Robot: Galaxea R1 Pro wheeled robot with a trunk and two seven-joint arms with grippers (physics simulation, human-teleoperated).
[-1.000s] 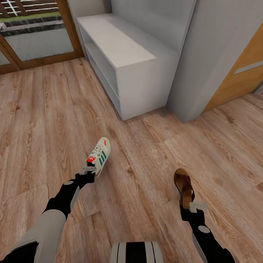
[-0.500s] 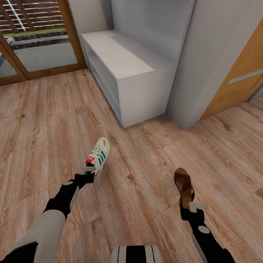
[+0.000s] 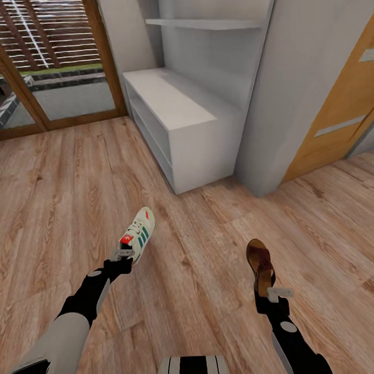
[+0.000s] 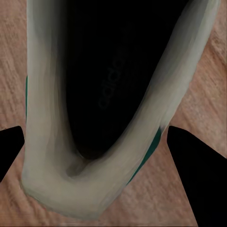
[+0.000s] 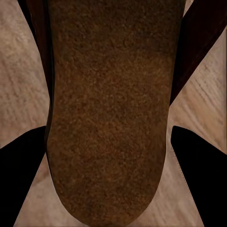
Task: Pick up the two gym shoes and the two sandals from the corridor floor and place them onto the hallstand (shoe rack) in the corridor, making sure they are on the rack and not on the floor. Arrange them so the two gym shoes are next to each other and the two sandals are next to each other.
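Sneaker (image 3: 138,233), white with green side stripes and a red tongue tab, sits at the end of the left arm, its heel pinched by the left gripper (image 3: 123,254); whether its sole touches the corridor floor (image 3: 57,181) cannot be told. In the left wrist view the gym shoe's dark opening and pale heel collar (image 4: 94,142) lie between the two black fingers (image 4: 194,161), which press against its sides. Beyond it, against the far wall, stands the pale grey-white shoe rack (image 3: 179,120), its wide flat top bare, two low open shelves in its front and a wall shelf (image 3: 203,23) above. A glazed wooden door (image 3: 48,68) stands left of the rack. To the right, a dark brown sandal (image 3: 261,265) points away from the robot, its heel end clamped by the right gripper (image 3: 277,293). The right wrist view shows the sandal's grainy footbed (image 5: 109,109) between the dark fingers (image 5: 198,165). An orange-brown door (image 3: 335,111) stands at the far right.
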